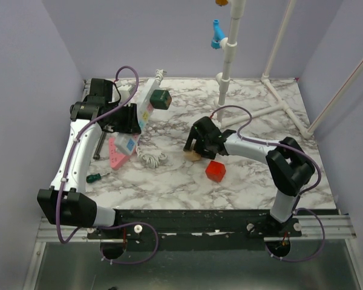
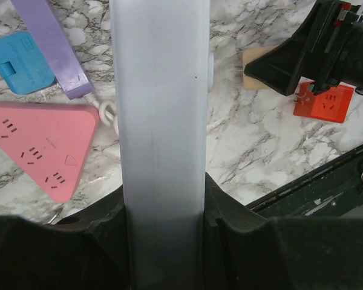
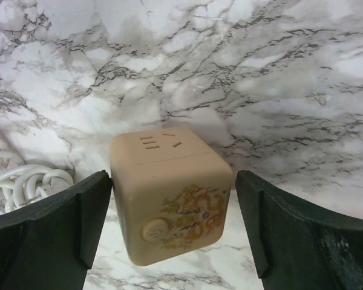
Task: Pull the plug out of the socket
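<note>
left pincer clamped on socket, raised, green plug seemingly seated beyond its tips | right pincer wide around tan cube on table | risk: socket may twist in this hold when plug is pulled

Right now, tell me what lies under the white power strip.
Beside the white power strip, marble table, a pink triangular socket and a purple bar show below. Whatever lies directly beneath it is covered.
</note>
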`<action>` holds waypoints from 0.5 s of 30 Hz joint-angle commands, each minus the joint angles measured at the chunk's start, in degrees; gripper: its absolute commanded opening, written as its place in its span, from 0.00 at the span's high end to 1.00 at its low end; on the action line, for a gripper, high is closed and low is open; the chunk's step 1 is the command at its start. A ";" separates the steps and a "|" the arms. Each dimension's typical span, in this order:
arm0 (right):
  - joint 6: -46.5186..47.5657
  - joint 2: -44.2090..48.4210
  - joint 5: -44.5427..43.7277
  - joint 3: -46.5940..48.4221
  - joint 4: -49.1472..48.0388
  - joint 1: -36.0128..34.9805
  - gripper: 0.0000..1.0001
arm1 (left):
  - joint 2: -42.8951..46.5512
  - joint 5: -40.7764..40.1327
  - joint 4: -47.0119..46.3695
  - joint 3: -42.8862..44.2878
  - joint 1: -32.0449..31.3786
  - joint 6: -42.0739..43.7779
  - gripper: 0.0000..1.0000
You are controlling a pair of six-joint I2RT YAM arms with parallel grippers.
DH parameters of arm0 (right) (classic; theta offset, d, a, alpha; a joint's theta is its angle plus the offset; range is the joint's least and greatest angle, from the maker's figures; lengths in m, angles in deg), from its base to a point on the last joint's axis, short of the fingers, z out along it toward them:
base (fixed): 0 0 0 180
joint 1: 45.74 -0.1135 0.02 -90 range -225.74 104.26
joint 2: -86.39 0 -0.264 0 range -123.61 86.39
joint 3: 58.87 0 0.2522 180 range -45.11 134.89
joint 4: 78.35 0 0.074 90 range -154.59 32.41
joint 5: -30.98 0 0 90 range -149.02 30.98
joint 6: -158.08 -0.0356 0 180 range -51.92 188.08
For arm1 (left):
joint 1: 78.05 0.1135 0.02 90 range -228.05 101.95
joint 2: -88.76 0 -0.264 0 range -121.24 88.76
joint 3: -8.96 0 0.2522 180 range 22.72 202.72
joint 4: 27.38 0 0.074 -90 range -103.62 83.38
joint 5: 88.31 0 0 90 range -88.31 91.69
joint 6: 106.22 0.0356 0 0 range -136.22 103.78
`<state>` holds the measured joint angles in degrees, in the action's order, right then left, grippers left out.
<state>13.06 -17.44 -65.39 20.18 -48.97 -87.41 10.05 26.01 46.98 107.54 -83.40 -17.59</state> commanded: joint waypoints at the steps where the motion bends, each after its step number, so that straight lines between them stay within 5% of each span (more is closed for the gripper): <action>1: 2.05 4.37 -6.41 0.49 4.87 -0.35 0.08 | 3.48 2.67 -3.65 1.61 0.25 0.03 1.00; 8: 6.22 10.88 -14.69 3.19 11.32 -0.18 0.06 | 3.87 1.93 -3.70 0.92 0.16 0.20 1.00; 15: 9.21 15.31 -10.86 12.44 10.43 -0.13 0.00 | 5.63 -0.35 -3.99 -1.89 0.11 4.43 1.00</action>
<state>19.57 -5.27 -76.32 26.96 -38.63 -87.36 11.84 25.51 47.13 106.44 -83.42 -17.00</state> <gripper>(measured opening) 0.970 0.361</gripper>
